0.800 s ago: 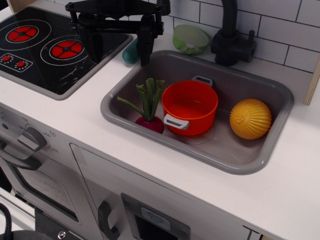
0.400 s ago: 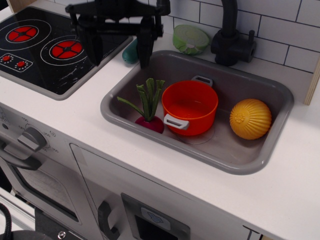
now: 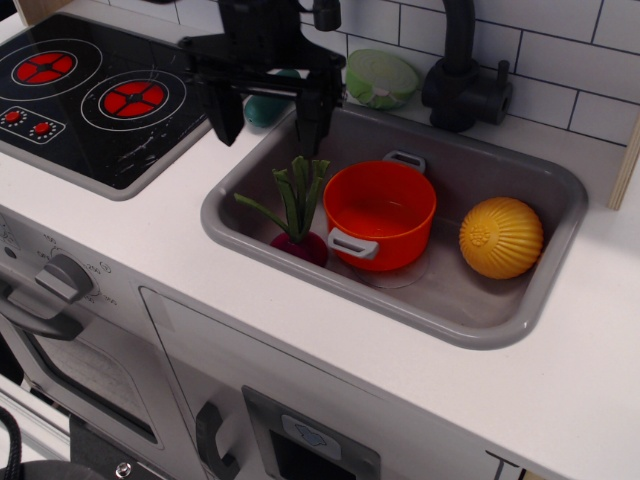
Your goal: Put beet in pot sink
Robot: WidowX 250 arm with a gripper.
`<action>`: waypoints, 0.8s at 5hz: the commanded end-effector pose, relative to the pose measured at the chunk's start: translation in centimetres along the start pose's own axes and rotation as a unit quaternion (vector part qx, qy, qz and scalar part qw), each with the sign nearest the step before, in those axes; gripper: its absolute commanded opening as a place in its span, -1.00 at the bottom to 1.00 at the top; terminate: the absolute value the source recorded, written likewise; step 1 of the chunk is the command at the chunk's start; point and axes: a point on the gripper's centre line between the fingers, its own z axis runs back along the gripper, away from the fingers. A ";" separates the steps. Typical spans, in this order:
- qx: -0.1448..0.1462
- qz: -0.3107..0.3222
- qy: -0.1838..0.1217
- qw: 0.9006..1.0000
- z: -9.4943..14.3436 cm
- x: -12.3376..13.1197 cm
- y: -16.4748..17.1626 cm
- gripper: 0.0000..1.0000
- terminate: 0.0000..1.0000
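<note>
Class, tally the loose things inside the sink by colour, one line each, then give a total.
Orange: 1, the pot
Yellow: 1, the ball
Purple with green leaves: 1, the beet
Total: 3, all in the sink

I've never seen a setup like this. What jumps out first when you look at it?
Probably the bright orange pot in the middle of the grey sink, with a ribbed yellow ball to its right and a beet close against its left side. Above the beet hangs the black gripper, its fingers spread open. Red stove rings glow at far left.
</note>
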 end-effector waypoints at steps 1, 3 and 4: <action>-0.012 -0.034 -0.025 0.999 -1.2 2.4 0.2 1.00 -1.00; 0.025 -0.047 -0.017 0.998 -3.8 2.8 1.1 1.00 -1.00; 0.031 -0.041 -0.010 0.999 -3.9 2.9 1.5 -1.00 -1.00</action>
